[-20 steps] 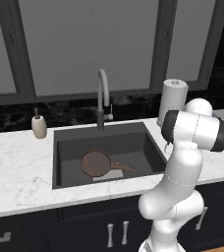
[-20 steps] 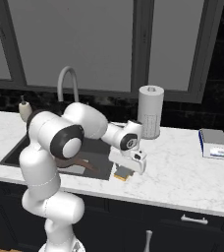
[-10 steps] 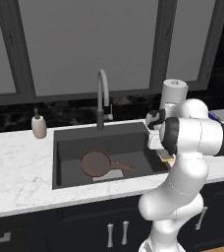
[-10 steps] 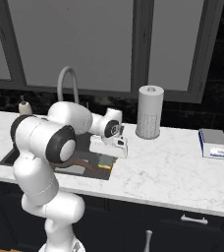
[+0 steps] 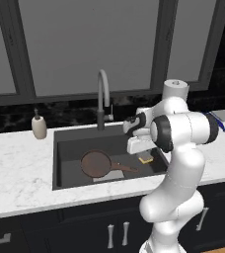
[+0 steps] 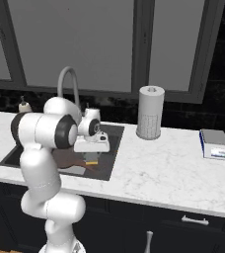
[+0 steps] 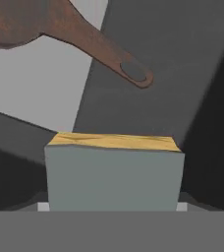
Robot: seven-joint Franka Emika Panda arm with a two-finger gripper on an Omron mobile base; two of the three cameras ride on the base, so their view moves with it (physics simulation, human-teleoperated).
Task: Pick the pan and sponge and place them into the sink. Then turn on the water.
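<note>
The reddish-brown pan (image 5: 95, 164) lies flat on the floor of the dark sink (image 5: 65, 138), its handle pointing right. My gripper (image 5: 141, 151) hangs over the right part of the basin, shut on the yellow sponge (image 5: 145, 158), which is well above the sink floor, right of the handle's end. From the right base view the sponge (image 6: 91, 162) shows under the hand, near the sink's (image 6: 112, 143) front right corner. In the hand view the sponge (image 7: 114, 172) is close at the bottom, with the pan handle (image 7: 104, 51) beyond it. No water runs from the faucet (image 5: 102, 94).
A soap dispenser (image 5: 38, 126) stands on the marble counter left of the sink. A paper towel roll (image 6: 150, 112) stands behind the counter's right part, and a flat book-like thing (image 6: 214, 145) lies further right. Dark windows back the counter.
My gripper has swung left with the sponge, from the counter at the sink's right rim to over the basin's right part. The pan has not moved.
</note>
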